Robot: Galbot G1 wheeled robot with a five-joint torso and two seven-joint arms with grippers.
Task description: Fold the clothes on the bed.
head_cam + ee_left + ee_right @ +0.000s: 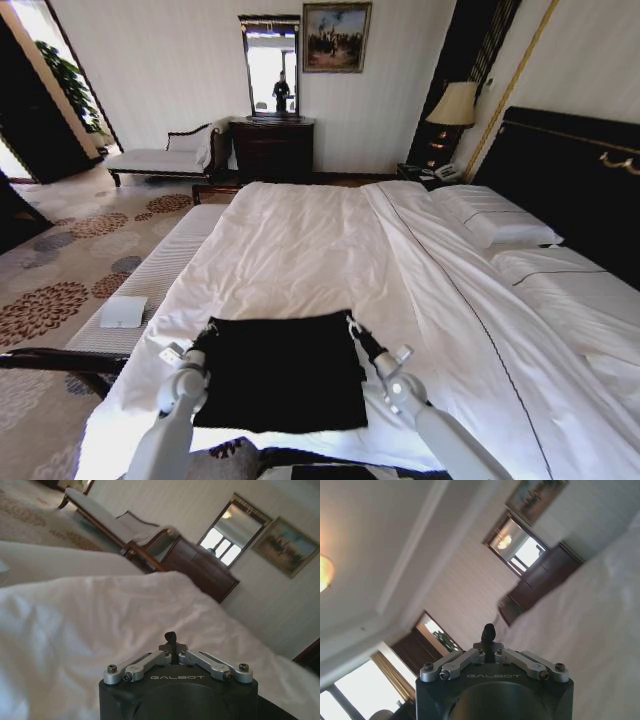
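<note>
Your left gripper (207,327) and right gripper (351,323) each pinch a far corner of the clothes (280,372), jaws closed; the near hem hangs toward you in the air.

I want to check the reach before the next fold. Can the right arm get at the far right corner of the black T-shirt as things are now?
Probably yes. The right gripper is already at that corner of the black T-shirt, jaws closed on it.

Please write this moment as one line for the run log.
left gripper: shut on black T-shirt far left corner | right gripper: shut on far right corner | T-shirt: held in the air over near edge of bed
</note>
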